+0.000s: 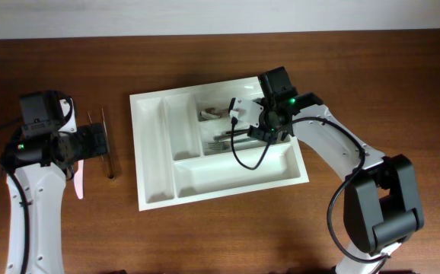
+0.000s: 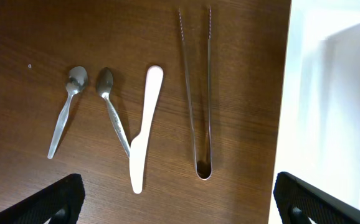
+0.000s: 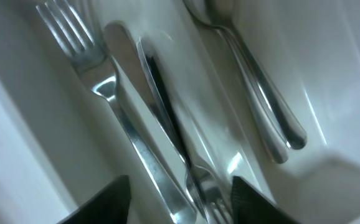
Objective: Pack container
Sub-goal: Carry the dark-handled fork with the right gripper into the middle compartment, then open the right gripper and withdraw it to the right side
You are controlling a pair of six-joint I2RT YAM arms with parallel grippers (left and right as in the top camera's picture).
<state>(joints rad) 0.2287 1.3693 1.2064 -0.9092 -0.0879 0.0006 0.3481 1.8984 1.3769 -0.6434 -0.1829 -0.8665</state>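
Note:
The container [image 1: 227,176] is a large white tray in the middle of the table; it also shows in the left wrist view [image 2: 329,93] and the right wrist view [image 3: 18,124]. My right gripper [image 1: 259,131] is low over its middle crosswise compartment, open [image 3: 180,202], with its fingers on either side of metal forks [image 3: 86,56] and a knife [image 3: 133,74] lying there. Two spoons lie in the neighbouring compartment. My left gripper [image 1: 102,141] is open and empty [image 2: 177,205] above the table left of the tray. Before it lie two metal spoons [image 2: 65,112], a white knife [image 2: 144,130] and metal tongs [image 2: 197,93].
The tongs [image 1: 106,148] and white knife [image 1: 78,185] lie on the brown table between my left arm and the tray's left rim. The tray's long front compartment and two narrow left compartments hold nothing. The right arm's base stands at the front right [image 1: 380,205].

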